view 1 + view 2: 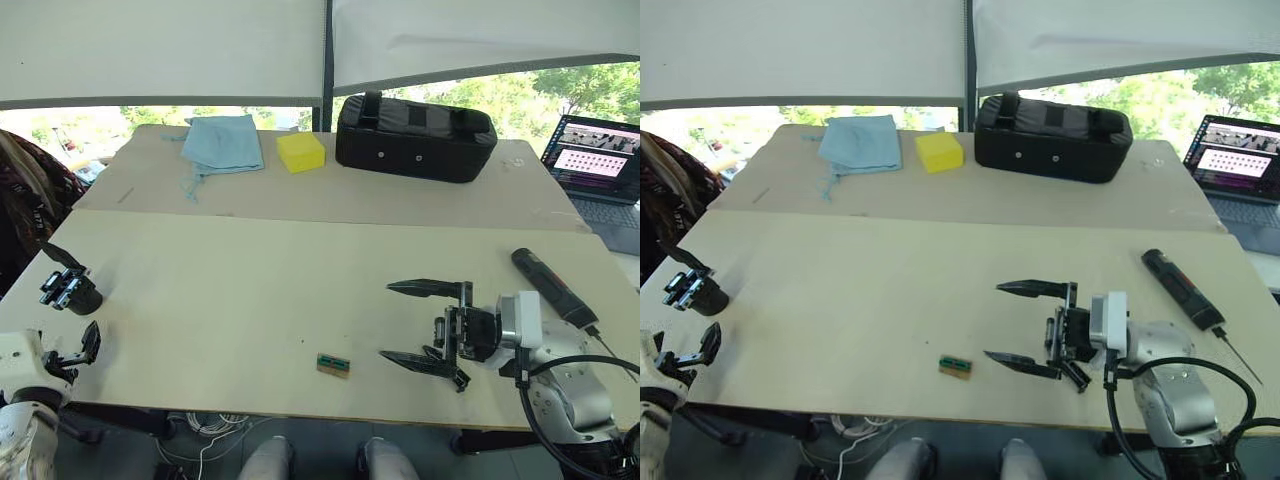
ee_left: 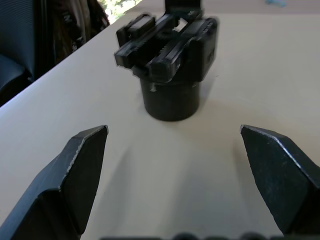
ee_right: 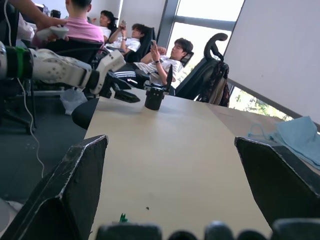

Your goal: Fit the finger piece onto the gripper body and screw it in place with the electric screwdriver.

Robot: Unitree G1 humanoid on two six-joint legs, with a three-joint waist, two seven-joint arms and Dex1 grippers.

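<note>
On the table (image 1: 250,300), both tools gape empty; the left tool (image 1: 70,350) could topple the gripper body (image 1: 68,288) sideways

The wide table (image 1: 230,300) between the open left gripper (image 1: 88,348) and open right gripper (image 1: 415,322) was free, except a small green block (image 1: 333,364).
</note>
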